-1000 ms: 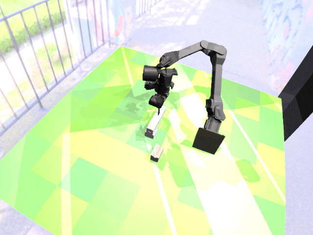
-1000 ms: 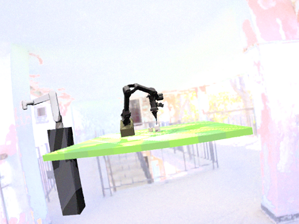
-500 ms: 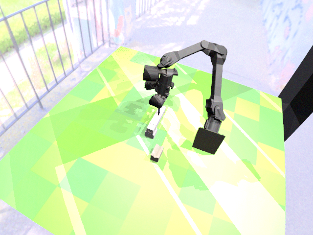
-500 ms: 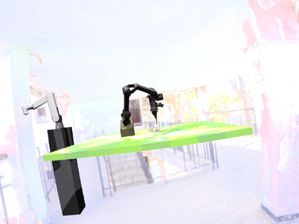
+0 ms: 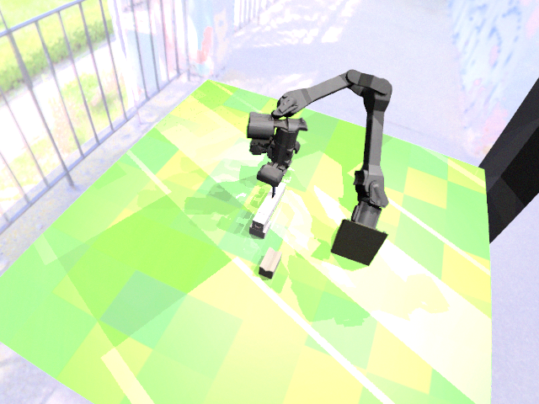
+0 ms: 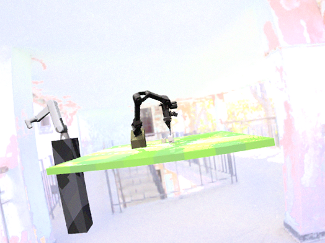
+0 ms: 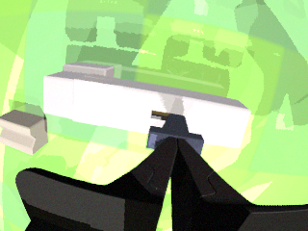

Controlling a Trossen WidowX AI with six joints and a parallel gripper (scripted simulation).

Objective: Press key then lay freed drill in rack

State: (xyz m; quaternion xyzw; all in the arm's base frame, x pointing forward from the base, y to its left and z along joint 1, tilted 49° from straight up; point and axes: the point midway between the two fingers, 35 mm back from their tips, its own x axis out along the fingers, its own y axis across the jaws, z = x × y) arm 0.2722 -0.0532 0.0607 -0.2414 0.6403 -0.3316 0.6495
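Pointing straight down, the hand (image 7: 172, 144) has its two fingers pressed together with nothing between them. In the wrist view the joined tips sit at the small blue-grey key (image 7: 175, 137), which projects from the near face of the long white block (image 7: 96, 99); whether the tips actually touch the key cannot be told. A thin, dark, rod-like part (image 7: 161, 115), possibly the drill, shows just left of the key's upper part, against the block's white face; it is too small to identify with certainty.

In the top view the hand (image 5: 273, 191) hangs over the far end of the white block (image 5: 267, 210), which lies lengthwise on the green and yellow tabletop (image 5: 130, 282). The block's near end is dark.

A small grey rack (image 5: 269, 263) stands on the tabletop beyond that near end, apart from the block and well clear of the hand. In the wrist view the rack (image 7: 22, 130) appears at the left edge.

The arm's dark base (image 5: 358, 241) sits on the tabletop to one side.
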